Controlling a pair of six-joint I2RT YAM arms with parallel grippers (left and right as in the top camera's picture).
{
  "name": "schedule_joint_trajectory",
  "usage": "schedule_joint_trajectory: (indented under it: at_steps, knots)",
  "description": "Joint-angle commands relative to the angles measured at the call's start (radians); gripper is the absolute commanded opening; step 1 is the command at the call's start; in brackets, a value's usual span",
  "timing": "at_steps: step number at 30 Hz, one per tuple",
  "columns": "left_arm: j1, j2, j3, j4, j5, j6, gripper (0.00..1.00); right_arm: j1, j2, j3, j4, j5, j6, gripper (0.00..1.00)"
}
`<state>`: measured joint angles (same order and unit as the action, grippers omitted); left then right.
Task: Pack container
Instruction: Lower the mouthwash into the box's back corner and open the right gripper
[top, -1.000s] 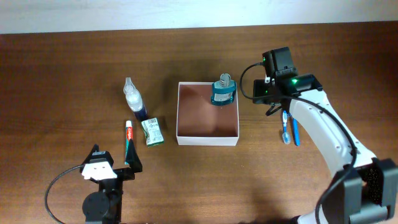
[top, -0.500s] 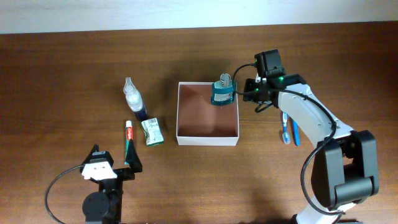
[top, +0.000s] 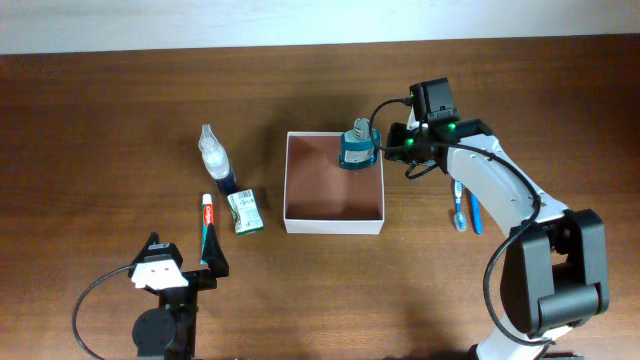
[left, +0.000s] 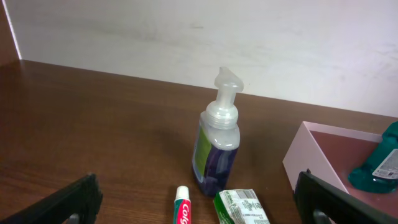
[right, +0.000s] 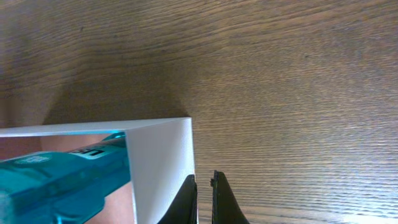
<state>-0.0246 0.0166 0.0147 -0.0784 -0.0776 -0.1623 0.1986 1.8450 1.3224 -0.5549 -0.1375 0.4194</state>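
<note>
The container (top: 335, 224) is a square white-walled box with a reddish-brown floor in the middle of the table. A teal mouthwash bottle (top: 358, 146) lies in its far right corner. My right gripper (top: 397, 148) is shut just outside the container's right wall, holding nothing. In the right wrist view its black fingertips (right: 186, 198) meet beside the white wall (right: 163, 163), with the teal bottle (right: 59, 180) behind that wall. My left gripper (top: 186, 253) stands wide open near the front left, facing a toothpaste tube (left: 182, 213), a green packet (left: 244, 208) and a pump bottle (left: 217, 149).
The toothpaste tube (top: 208, 225), the green packet (top: 244, 211) and the pump bottle (top: 215, 160) lie left of the container. Two toothbrushes (top: 461, 206) lie to its right, under the right arm. A white wall runs along the table's far edge.
The right gripper has swung left to the container's right wall and closed its jaws. The left arm and the objects have not moved.
</note>
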Motion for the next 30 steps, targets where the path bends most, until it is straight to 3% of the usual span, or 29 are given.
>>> schedule_joint_trajectory:
  at_steps: [1,30]
  knots:
    - [0.008,-0.003,-0.006,0.002,0.011,-0.002,0.99,-0.006,0.01,-0.008,0.008,-0.051,0.009,0.04]
    - [0.008,-0.003,-0.006,0.002,0.011,-0.002,0.99,-0.005,0.01,-0.009,0.021,-0.099,0.008,0.04]
